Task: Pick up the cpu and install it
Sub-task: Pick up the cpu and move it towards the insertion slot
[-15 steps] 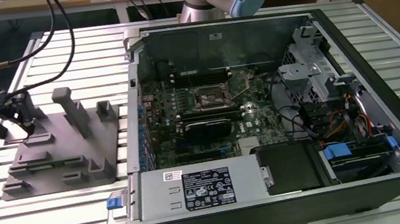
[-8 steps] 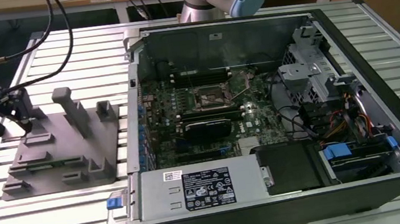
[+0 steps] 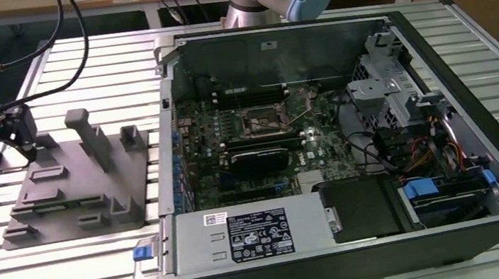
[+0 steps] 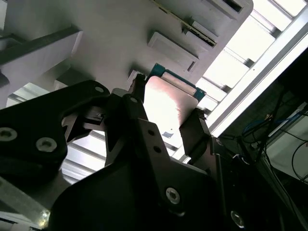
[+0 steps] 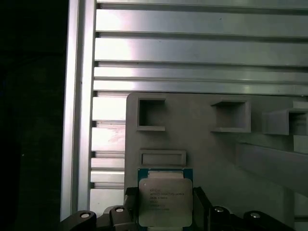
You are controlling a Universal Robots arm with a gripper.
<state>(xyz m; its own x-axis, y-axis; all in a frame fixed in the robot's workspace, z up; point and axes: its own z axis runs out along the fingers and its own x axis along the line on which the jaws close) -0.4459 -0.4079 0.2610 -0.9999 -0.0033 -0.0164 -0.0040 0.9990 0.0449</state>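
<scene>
The cpu [image 5: 162, 198], a small square chip with a pale silver top and a green rim, sits between my gripper's [image 5: 165, 211] two black fingers. In the second wrist view the fingers [image 4: 136, 98] press against opposite edges of the cpu [image 4: 168, 103], just above the grey plastic block [image 4: 115, 33]. The exterior view has my gripper [image 3: 30, 148] at its left, low over the back left corner of that block [image 3: 76, 196]. The open computer case [image 3: 326, 137] lies to its right, with the empty processor socket [image 3: 264, 118] on the motherboard.
The grey block [image 5: 207, 144] carries upright tabs [image 3: 87, 134] and shallow pockets. It rests on a slatted aluminium table [image 3: 75, 268]. The case's tall walls [image 3: 164, 100] stand between the block and the motherboard. Cables hang at the back left [image 3: 77, 53].
</scene>
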